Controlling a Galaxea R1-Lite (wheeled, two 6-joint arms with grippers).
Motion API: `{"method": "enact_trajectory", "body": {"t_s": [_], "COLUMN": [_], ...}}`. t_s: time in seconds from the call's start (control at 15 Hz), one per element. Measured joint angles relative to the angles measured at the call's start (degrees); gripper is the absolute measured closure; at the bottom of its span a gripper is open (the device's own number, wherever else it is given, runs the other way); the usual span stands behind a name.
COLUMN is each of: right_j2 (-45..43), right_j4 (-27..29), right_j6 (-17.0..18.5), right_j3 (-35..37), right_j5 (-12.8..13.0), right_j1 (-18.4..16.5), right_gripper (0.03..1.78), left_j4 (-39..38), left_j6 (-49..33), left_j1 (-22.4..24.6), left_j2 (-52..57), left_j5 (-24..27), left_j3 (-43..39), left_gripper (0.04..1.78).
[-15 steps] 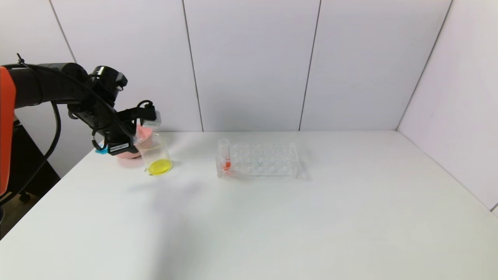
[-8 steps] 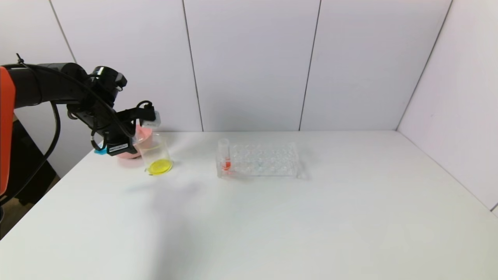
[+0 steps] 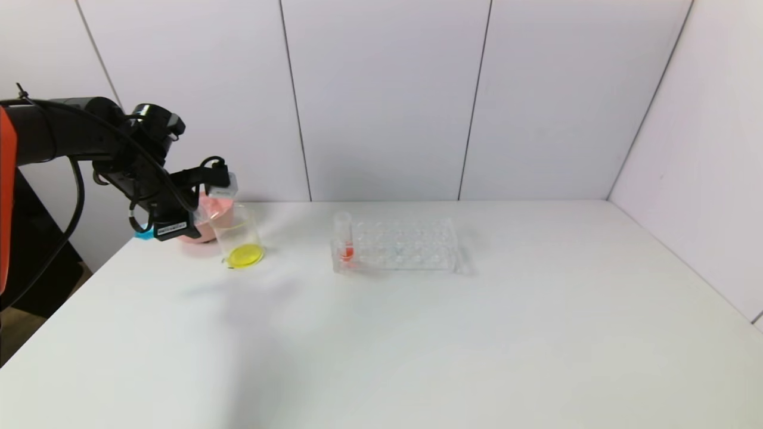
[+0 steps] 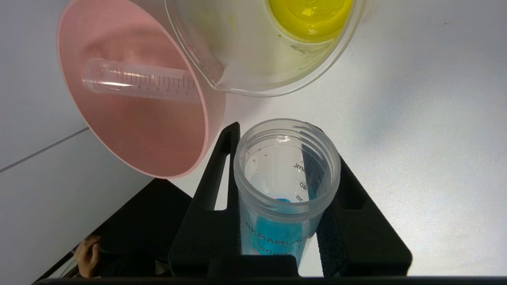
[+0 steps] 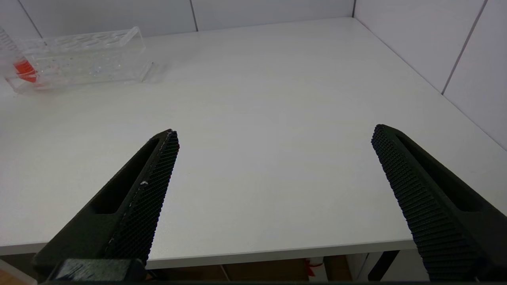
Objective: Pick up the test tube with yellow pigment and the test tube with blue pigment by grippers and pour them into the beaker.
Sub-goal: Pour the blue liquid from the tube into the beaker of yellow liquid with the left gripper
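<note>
Your left tool is gripping the test tube with blue pigment beside the beaker, which is holding yellow liquid. Your right tool is gaping wide, holding nothing, over the table.

A broad, matte white table fills the scene under soft, even light that casts only faint grey shadows. Pale white wall panels divided by thin dark vertical seams rise behind the table, and a matching panelled side wall angles along its right edge. A strip of brown floor shows past the table's left corner.
</note>
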State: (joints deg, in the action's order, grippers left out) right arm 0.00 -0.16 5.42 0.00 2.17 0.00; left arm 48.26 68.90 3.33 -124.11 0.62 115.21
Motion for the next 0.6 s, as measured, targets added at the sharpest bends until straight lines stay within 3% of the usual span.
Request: {"method": "enact_trajectory", "body": {"t_s": [0.6], "right_j2": [0.0], "right_j4": [0.0], "right_j6": [0.0], "right_j3": [0.0], "right_j5": [0.0], "right_j1": [0.0], "right_gripper": [0.04], "left_j4": [-0.6], "left_j6": [0.1], "left_j1": [0.0], "left_j2": [-1.1], "left_j5": [-3.7], "left_j3": [0.1], "left_gripper": [1.29]}}
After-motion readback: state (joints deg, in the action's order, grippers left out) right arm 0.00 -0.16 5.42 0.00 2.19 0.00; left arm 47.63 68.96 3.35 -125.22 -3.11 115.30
